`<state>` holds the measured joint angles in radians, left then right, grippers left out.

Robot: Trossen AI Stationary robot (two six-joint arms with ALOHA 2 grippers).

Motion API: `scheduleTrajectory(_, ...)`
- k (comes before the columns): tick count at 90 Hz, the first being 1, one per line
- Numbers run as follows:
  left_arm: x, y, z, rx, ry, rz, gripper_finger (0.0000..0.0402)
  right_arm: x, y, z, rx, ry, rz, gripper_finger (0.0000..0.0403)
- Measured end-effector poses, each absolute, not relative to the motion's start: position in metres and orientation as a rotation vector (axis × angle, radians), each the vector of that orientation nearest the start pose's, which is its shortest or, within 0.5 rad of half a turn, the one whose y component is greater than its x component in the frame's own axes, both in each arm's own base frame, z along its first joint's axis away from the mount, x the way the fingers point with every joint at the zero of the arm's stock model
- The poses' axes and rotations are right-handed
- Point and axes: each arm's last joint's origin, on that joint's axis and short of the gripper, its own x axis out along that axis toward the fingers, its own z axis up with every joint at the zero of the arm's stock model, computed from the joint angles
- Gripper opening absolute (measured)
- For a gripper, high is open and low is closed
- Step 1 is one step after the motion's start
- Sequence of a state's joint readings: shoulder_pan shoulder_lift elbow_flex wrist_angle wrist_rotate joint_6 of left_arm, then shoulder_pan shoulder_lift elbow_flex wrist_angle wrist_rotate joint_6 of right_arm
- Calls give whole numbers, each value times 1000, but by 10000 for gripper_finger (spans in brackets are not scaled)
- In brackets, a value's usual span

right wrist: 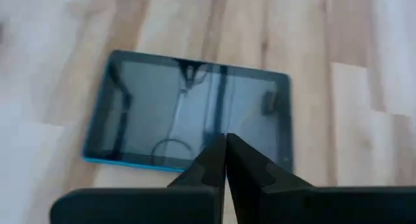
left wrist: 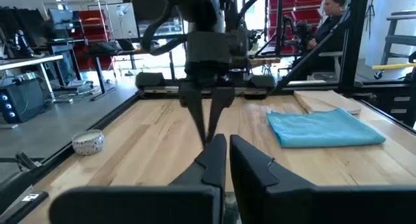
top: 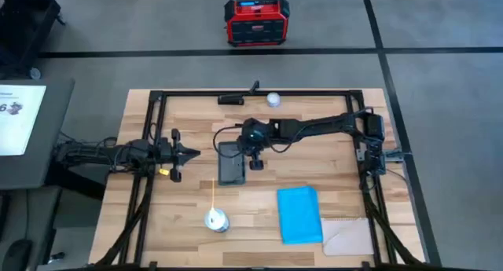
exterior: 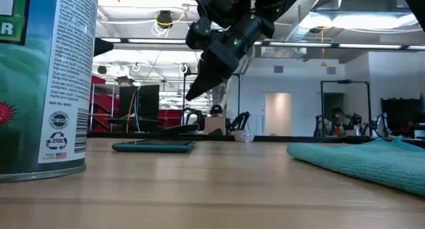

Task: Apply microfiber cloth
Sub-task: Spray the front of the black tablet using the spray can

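While the right gripper (top: 256, 164), fingers together and empty, hovers mid-frame, the cloth (top: 299, 214) lies lower right, long axis vertical.

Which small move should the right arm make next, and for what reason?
Probably it should lower toward the tablet and open. The right gripper hangs shut and empty above the tablet, while the cloth lies flat and untouched beside the beige sheet. The left gripper waits nearby.

The right end effector (top: 256, 164) hangs closed mid-table on its outstretched arm; the left end effector (top: 191, 152), closed, waits opposite.
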<state>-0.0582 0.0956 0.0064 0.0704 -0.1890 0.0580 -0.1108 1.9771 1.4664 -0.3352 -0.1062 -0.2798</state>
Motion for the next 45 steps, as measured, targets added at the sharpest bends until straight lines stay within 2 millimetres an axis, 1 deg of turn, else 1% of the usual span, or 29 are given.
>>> scheduleTrajectory(5,103,-1,165,58,23,131,0,433,-43,204,-169,839,123,0)
scheduleTrajectory(12,103,-1,165,59,22,131,0,437,-41,195,-151,881,159,0)
scheduleTrajectory(19,103,-1,165,58,22,132,0,448,-39,187,-144,898,184,0)
scheduleTrajectory(30,103,0,165,53,23,133,0,460,-38,173,-150,963,204,0)
scheduleTrajectory(39,103,0,164,51,26,133,0,467,-38,176,-166,952,211,0)
scheduleTrajectory(45,103,0,164,46,30,133,0,474,-39,183,-176,917,206,0)
